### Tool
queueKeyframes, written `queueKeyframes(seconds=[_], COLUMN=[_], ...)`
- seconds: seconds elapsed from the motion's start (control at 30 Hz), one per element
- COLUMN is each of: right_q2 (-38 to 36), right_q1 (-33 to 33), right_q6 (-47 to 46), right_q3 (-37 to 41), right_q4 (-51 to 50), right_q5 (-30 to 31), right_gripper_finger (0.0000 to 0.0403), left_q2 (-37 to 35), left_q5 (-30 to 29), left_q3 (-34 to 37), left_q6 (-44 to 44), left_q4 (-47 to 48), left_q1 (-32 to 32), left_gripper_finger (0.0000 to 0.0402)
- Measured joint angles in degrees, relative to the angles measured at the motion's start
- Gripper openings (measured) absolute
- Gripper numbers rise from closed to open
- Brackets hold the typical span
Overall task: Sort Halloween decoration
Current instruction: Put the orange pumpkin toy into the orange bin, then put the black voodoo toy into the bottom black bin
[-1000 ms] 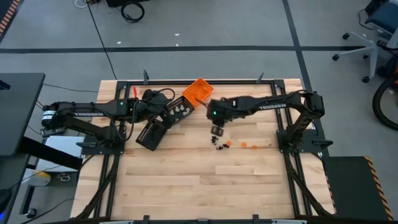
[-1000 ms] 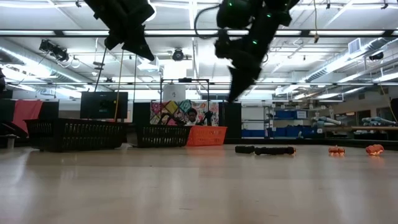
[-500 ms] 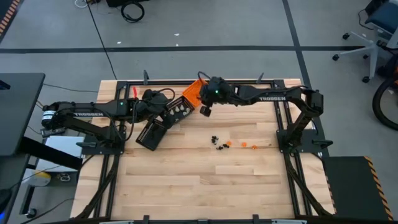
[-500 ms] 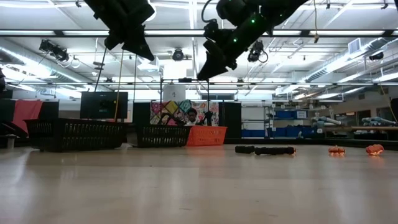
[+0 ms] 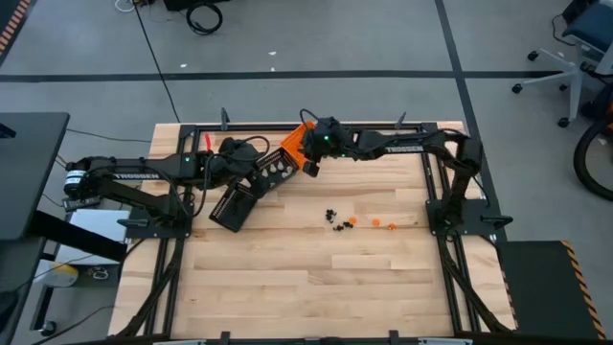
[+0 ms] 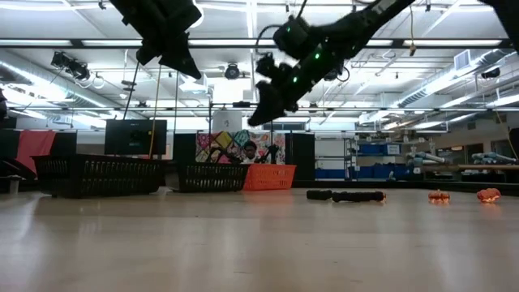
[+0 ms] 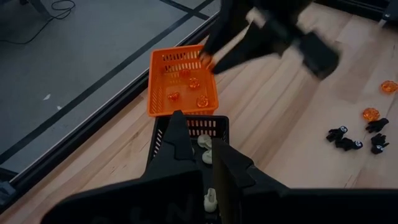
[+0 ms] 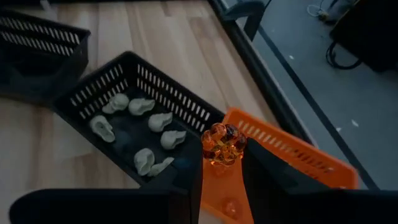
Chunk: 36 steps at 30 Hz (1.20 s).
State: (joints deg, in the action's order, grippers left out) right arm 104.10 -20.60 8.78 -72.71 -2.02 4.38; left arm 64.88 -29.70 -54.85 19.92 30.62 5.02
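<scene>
My right gripper (image 8: 222, 146) hovers above the orange tray (image 8: 292, 155) at the table's far edge (image 5: 299, 139), shut on a small orange pumpkin trinket (image 8: 222, 143). Orange trinkets lie in that tray (image 7: 186, 84). Beside it, a black tray (image 8: 134, 93) holds several whitish trinkets (image 8: 155, 121). My left gripper (image 7: 208, 149) waits shut above this black tray (image 5: 273, 172), touching nothing. Loose black trinkets (image 5: 335, 218) and orange ones (image 5: 376, 223) lie on the table's middle. My right gripper pinches the orange pumpkin trinket (image 8: 217, 134) between its two fingertips (image 8: 198, 163), slanting down from the table's right. The trinket is lifted clear, above the orange tray's near end.
A second black tray (image 5: 233, 206) lies near the left arm, closer to the table's near side. A dark metal frame (image 5: 383, 126) runs around the table's edges. Bare wood (image 5: 316, 278) stretches toward the near edge.
My right gripper has moved from above the loose trinkets at the table's middle toward the far edge and the left, ending over the orange tray. It has stayed shut, carrying the pumpkin trinket along.
</scene>
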Motion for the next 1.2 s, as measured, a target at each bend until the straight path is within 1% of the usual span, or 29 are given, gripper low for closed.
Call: queueKeyframes(seconds=[0.27, 0.4, 0.53, 0.7, 0.8, 1.0, 1.1, 1.2], right_q2=[9.7, 12.4, 12.6, 12.0, 11.9, 11.3, 9.1, 5.6], right_q1=[-1.1, -1.9, -2.3, -2.4, -2.4, -2.3, -2.3, -2.2], right_q6=[-0.2, -0.2, -1.4, 0.6, 0.9, 0.6, 1.5, 1.5], right_q3=[0.0, 0.0, 0.0, -0.1, -0.1, 0.0, 0.0, 0.0], right_q4=[9.2, 9.6, 8.3, 8.5, 7.5, 5.7, 5.0, 2.6], right_q5=[0.3, 2.0, 7.1, 7.8, 7.8, 8.1, 9.3, 12.2], right_gripper_finger=[0.0099, 0.0099, 0.0099, 0.0107, 0.0125, 0.0175, 0.0190, 0.0195], left_q2=[0.0, 0.0, 0.0, 0.0, 0.0, 0.0, 0.0, 0.0], left_q5=[0.0, 0.0, 0.0, 0.0, 0.0, 0.0, 0.0, 0.0], left_q3=[0.0, 0.0, 0.0, 0.0, 0.0, 0.0, 0.0, 0.0], left_q6=[0.0, 0.0, 0.0, 0.0, 0.0, 0.0, 0.0, 0.0], left_q4=[0.0, 0.0, 0.0, 0.0, 0.0, 0.0, 0.0, 0.0], left_q1=[0.0, 0.0, 0.0, 0.0, 0.0, 0.0, 0.0, 0.0], left_gripper_finger=[0.0000, 0.0000, 0.0000, 0.0000, 0.0000, 0.0000, 0.0000, 0.0000])
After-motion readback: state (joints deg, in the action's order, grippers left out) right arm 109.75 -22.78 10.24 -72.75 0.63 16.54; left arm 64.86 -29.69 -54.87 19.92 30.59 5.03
